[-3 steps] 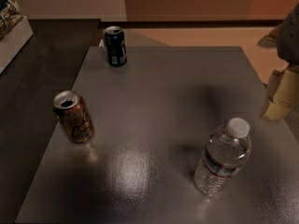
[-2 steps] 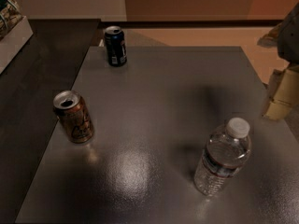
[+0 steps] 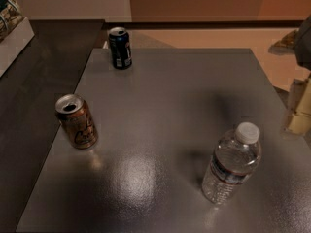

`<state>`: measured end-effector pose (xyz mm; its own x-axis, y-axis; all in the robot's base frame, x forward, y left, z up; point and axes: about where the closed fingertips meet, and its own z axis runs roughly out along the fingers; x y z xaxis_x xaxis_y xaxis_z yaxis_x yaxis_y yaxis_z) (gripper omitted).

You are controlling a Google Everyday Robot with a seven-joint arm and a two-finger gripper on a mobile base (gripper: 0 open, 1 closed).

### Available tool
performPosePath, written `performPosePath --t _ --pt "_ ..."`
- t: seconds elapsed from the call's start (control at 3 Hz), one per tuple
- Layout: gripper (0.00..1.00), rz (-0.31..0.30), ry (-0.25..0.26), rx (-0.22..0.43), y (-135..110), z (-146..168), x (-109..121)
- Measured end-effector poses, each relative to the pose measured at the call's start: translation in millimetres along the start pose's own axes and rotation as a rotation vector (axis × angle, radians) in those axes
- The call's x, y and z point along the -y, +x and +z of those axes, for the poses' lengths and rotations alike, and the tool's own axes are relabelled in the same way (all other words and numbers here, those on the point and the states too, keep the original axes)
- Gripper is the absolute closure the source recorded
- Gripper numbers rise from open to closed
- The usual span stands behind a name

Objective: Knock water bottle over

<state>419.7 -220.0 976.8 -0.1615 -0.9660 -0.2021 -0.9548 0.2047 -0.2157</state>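
The water bottle (image 3: 232, 165) is clear ribbed plastic with a white cap and a thin dark label band. It stands upright on the grey table (image 3: 165, 110), near the front right. My gripper (image 3: 297, 108) is at the right edge of the camera view, partly cut off. It is to the right of the bottle and a little farther back, level with the bottle's upper part, and apart from it.
An open orange-brown soda can (image 3: 77, 121) stands at the table's left. A dark blue can (image 3: 120, 48) stands at the far left corner. A dark counter (image 3: 34, 81) adjoins the table on the left, with a white box (image 3: 12, 30) on it.
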Motion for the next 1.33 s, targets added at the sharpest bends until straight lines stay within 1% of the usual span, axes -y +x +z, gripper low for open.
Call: performPosePath --t 0.33,0.67,1.0,1.33 --pt "0.0 -0.074 -0.075 0.022 18 -8 -29" --pt "0.0 -0.114 -0.116 0.042 28 -11 -44" --pt "0.0 -0.165 -0.172 0.095 27 -1 -70" --pt "0.0 -0.201 -0.213 0.146 17 13 -92"
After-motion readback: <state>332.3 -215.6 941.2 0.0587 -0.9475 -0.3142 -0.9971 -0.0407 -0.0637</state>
